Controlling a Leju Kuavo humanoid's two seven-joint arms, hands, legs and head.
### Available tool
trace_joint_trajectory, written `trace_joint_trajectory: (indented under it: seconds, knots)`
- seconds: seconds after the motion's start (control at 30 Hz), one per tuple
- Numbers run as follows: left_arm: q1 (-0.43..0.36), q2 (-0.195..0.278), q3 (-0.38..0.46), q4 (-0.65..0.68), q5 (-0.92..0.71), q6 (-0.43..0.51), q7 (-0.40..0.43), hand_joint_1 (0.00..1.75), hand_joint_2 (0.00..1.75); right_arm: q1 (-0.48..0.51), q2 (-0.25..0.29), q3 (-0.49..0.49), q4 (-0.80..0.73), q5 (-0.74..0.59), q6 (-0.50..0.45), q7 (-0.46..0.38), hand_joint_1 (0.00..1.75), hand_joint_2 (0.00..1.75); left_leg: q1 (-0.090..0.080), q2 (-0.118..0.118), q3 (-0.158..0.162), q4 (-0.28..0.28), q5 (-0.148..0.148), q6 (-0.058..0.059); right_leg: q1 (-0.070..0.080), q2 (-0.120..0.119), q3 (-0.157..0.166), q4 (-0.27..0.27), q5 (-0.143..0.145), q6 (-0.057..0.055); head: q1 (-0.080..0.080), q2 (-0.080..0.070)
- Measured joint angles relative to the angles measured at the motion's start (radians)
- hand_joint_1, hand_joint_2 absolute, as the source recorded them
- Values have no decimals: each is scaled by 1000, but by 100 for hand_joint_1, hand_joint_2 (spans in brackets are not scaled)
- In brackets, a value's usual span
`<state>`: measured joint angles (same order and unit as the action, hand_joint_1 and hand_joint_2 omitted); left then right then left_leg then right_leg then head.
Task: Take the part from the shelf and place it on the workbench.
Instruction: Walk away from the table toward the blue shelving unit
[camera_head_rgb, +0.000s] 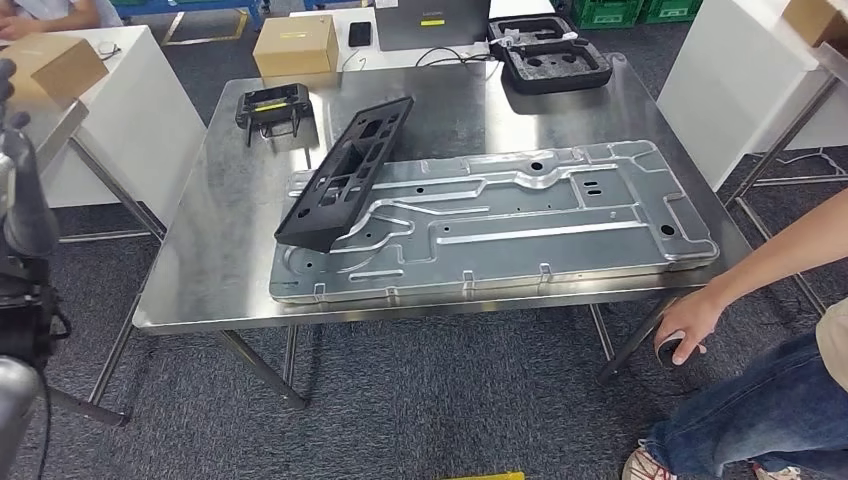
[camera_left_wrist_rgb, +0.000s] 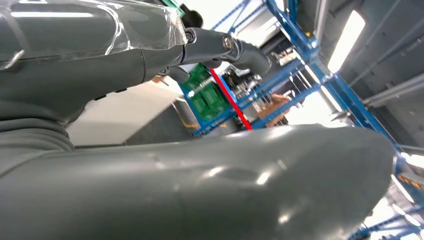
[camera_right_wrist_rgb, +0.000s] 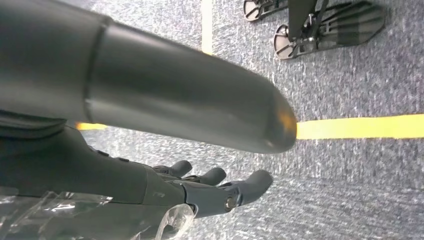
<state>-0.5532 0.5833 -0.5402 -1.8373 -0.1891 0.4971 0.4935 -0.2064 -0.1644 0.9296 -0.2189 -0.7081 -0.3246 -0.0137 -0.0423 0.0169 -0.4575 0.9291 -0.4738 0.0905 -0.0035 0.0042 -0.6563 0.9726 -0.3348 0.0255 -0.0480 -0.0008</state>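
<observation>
Left hand (camera_left_wrist_rgb: 215, 170): raised, fingers apart, nothing held; behind it in the left wrist view, blue racking (camera_left_wrist_rgb: 310, 75) with green crates (camera_left_wrist_rgb: 205, 95).

One stainless workbench (camera_head_rgb: 200, 250) on grey carpet (camera_head_rgb: 430, 410). Items on it, left to right:
- One black handheld controller (camera_head_rgb: 268, 108) with a yellow label; writing too small to read.
- One black part (camera_head_rgb: 345, 172), a long perforated bracket, tilted, its lower end resting on the panel and its upper end raised toward the far side of the bench.
- One large stamped metal panel (camera_head_rgb: 520, 215), lying flat, covering most of the near half.
- One black foam tray (camera_head_rgb: 552, 55) at the far right corner.

Beyond the bench: one cardboard box (camera_head_rgb: 296, 44), a second box (camera_head_rgb: 55, 62) at far left, one laptop (camera_head_rgb: 432, 22).

A person's hand (camera_head_rgb: 686, 325) holds a small dark rounded object at right.

Right hand (camera_right_wrist_rgb: 220, 187): hanging over carpet with a yellow floor line (camera_right_wrist_rgb: 360, 126), fingers loosely extended, nothing held.
</observation>
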Motion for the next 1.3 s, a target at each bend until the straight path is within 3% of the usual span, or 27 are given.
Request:
trace_joint_trajectory:
  seconds: [0.03, 0.1, 0.17, 0.2, 0.23, 0.27, 0.33, 0.4, 0.47, 0.53, 0.57, 0.63, 0.7, 0.73, 0.77, 0.8, 0.87, 0.9, 0.97, 1.0, 1.07, 1.1, 1.13, 1.2, 1.23, 1.27, 1.3]
  knots:
    - [7, 6, 6, -3, 0, 1, 3, 0, 0, 1, -3, -1, 0, 0, 0, 0, 0, 0, 4, 1, -6, -8, 14, -4, 2, 0, -6, 3, -8, 5, -1, 0]
    - [26, 15, 17, -8, 0, 5, 8, 0, 0, 5, -6, -4, 0, 1, 0, -1, 0, 0, 14, 2, -26, -19, 43, -5, 4, 1, -28, 63, -87, 14, 0, 0]
    - [51, 25, 31, -12, 0, 10, 12, 0, 0, 11, -5, -6, 0, 3, 1, -1, 0, 0, 15, 2, -56, -17, 68, -1, -2, 1, -55, 196, -192, 24, 2, 0]
    - [62, 29, 37, -13, 0, 12, 13, 0, 0, 14, -5, -7, 0, 3, 1, -1, 0, 0, 16, 2, -70, -17, 79, -2, -6, 1, -62, 256, -216, 28, 3, 0]
    - [72, 33, 44, -15, 0, 13, 14, 0, 0, 16, -5, -7, 0, 4, 1, -1, 0, 0, 17, 2, -86, -14, 91, -4, -10, 1, -56, 294, -214, 33, 3, 0]
    - [82, 37, 50, -16, 0, 14, 14, 0, 0, 18, -5, -8, 0, 4, 1, -1, 0, 0, 19, 1, -102, -11, 102, -7, -13, 1, -35, 295, -190, 39, 3, 0]
    - [97, 44, 63, -20, -1, 15, 15, 0, 0, 18, -5, -11, 0, 4, 1, -1, 0, 0, 25, 1, -133, 2, 117, -17, -20, 1, 48, 208, -134, 50, 3, 0]
    - [106, 55, 78, -29, -3, 15, 16, 0, 0, 20, -4, -13, 0, 4, 2, -2, 0, 0, 27, 2, -159, 24, 127, -29, -21, 3, 141, 69, -147, 49, 3, 0]
    - [111, 65, 92, -37, -5, 15, 20, 0, 0, 21, -2, -14, -1, 4, 4, -4, 0, 0, 26, 4, -174, 37, 140, -40, -15, 5, 177, 1, -172, 35, 2, 0]
    - [121, 72, 102, -42, -6, 14, 26, 0, 0, 25, 2, -14, -1, 4, 7, -5, 0, 0, 30, 2, -179, 39, 147, -51, -15, 2, 164, 3, -159, 13, 1, 0]
    - [127, 75, 106, -44, -6, 13, 29, 0, 0, 27, 4, -14, -1, 4, 8, -5, 0, 0, 33, 0, -185, 51, 128, -58, -16, 0, 156, 3, -149, 3, 0, 0]
    - [137, 84, 116, -50, -6, 11, 31, 0, 0, 31, 10, -14, -1, 4, 10, -7, 0, 0, 40, -5, -213, 137, 32, -74, -19, -5, 130, 2, -125, -10, -2, 0]
    - [144, 90, 126, -57, -7, 9, 32, 0, 0, 35, 12, -14, -1, 4, 10, -9, 0, 0, 46, -5, -241, 272, -64, -86, -19, -7, 96, 3, -99, -14, -4, 0]
    - [149, 91, 131, -59, -7, 9, 32, 0, 0, 38, 14, -14, -1, 2, 10, -11, 0, 0, 49, -5, -244, 323, -78, -89, -19, -7, 79, 3, -87, -13, -4, 0]
    - [154, 92, 135, -61, -7, 8, 32, 0, 0, 40, 16, -14, -1, 1, 10, -12, 0, 0, 52, -5, -235, 351, -72, -90, -20, -8, 62, 4, -74, -12, -4, 0]
    - [157, 94, 138, -63, -8, 7, 32, 0, 0, 42, 17, -14, -1, -1, 10, -14, 0, 0, 54, -6, -206, 339, -45, -90, -20, -8, 44, 4, -61, -9, -4, 0]
    - [159, 98, 148, -69, -11, 4, 33, 0, 0, 45, 20, -14, -1, -2, 10, -16, 0, 0, 55, -6, -102, 215, -1, -87, -22, -7, 17, 4, -36, -2, -4, 0]
    - [159, 100, 154, -73, -13, 1, 32, 0, 0, 47, 20, -15, -1, -3, 10, -17, 0, 0, 52, -7, -40, 122, -4, -83, -22, -6, 8, 4, -25, 3, -3, 0]
    - [159, 104, 163, -78, -16, -3, 32, 0, 0, 49, 21, -15, -1, -4, 10, -18, 0, 0, 45, -10, 22, 16, -29, -73, -22, -4, 5, -3, -4, 16, -4, 0]
    - [160, 105, 166, -80, -17, -3, 32, 0, 0, 50, 21, -17, -1, -5, 9, -18, 0, 0, 41, -12, 28, -5, -33, -67, -22, -2, 6, -11, 8, 24, -4, 0]
    - [159, 108, 171, -81, -18, -3, 31, 0, 0, 54, 21, -20, 0, -7, 9, -18, 0, 0, 43, -11, 11, -4, -12, -52, -24, -1, 1, -18, 15, 36, -5, 0]
    - [159, 108, 173, -82, -18, -3, 31, 0, 0, 55, 20, -22, 0, -8, 9, -18, 0, 0, 43, -9, 0, -6, 3, -42, -24, 0, -9, 1, -15, 39, -4, 0]
    - [159, 108, 175, -83, -18, -3, 30, 0, 0, 56, 20, -23, 1, -9, 9, -17, 0, 0, 44, -8, -13, -7, 18, -34, -24, 0, -23, 44, -67, 40, -3, 0]
    - [161, 107, 177, -85, -18, -3, 30, 0, 0, 57, 20, -24, 1, -11, 9, -15, 0, 0, 39, -7, -43, -6, 45, -24, -23, -1, -56, 181, -185, 39, -1, 0]
    - [163, 107, 177, -85, -17, -3, 29, 0, 0, 58, 20, -25, 1, -12, 9, -15, 0, 0, 35, -7, -58, -5, 57, -21, -21, -1, -64, 247, -212, 38, 0, 0]
    - [166, 107, 177, -85, -17, -3, 29, 0, 0, 58, 20, -26, 1, -11, 9, -15, 0, 0, 31, -7, -73, -4, 70, -20, -18, -1, -62, 289, -211, 36, 0, 0]
    - [169, 107, 178, -86, -17, -2, 28, 0, 0, 58, 20, -27, 1, -11, 9, -15, 0, 0, 28, -7, -89, -3, 82, -19, -15, -1, -43, 301, -189, 32, 0, 0]
